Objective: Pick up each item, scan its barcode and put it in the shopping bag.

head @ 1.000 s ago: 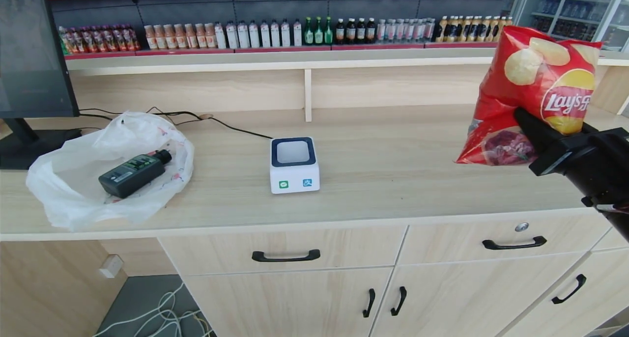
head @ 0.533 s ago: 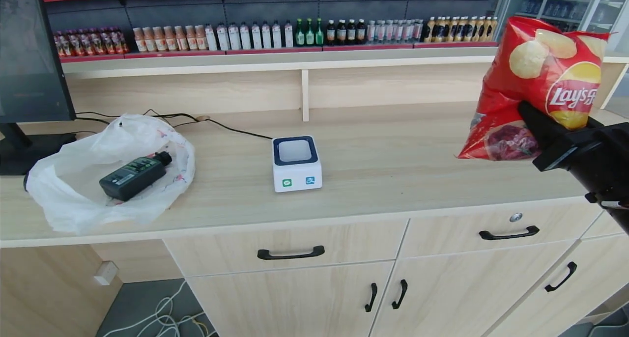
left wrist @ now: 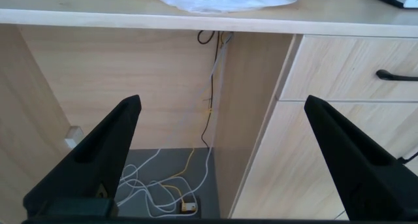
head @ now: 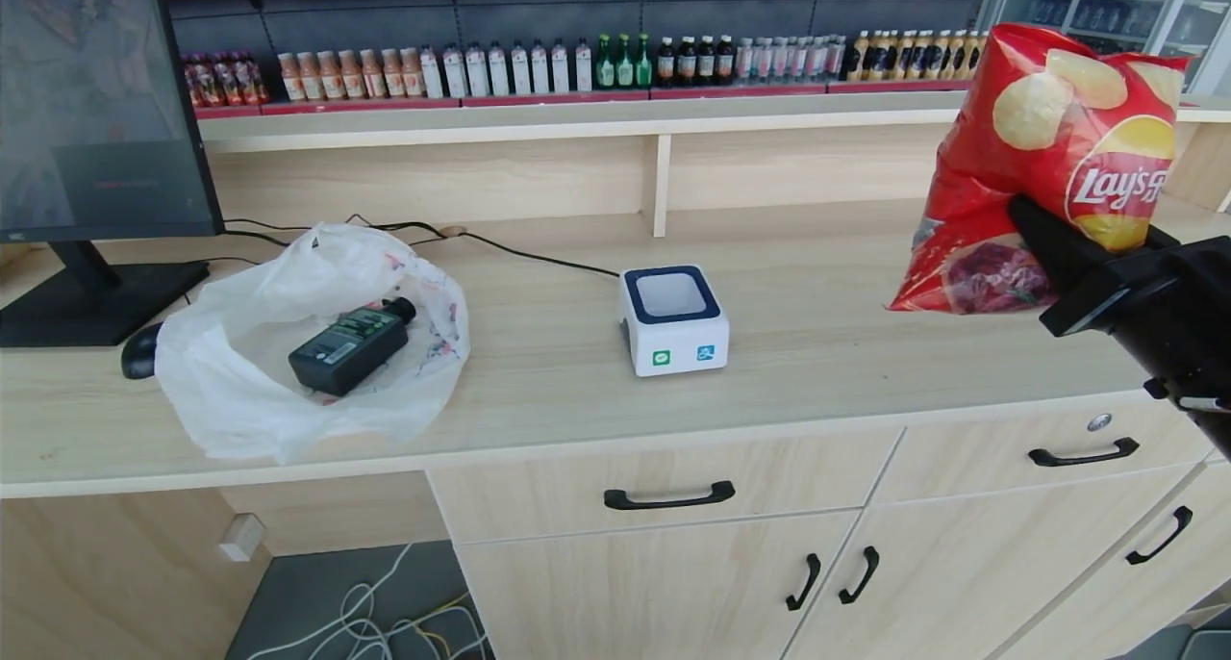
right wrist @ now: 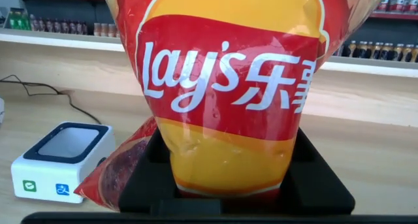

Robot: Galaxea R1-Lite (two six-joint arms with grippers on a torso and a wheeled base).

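since barcode likely still unscanned, right gripper (head: 1063,246) pinches chip bag (head: 1039,150) upright, above counter (head: 866,362), well apart from scanner (head: 673,318). shopping bag (head: 240,391) lies open at left, ready. left gripper (left wrist: 222,159) spread, empty, below counter edge.

Sitting on the worktop (head: 866,352), far left: a black screen (head: 96,102) and a mouse (head: 141,350). Lining the back shelf (head: 539,97): bottles (head: 577,63).

Red-yellow chip bag (head: 1048,160); white scanner (head: 673,338), navy rim.

right gripper (head: 1050,248) raised, clamping chip bag (head: 1048,131), left gripper (left wrist: 222,101) low, spread
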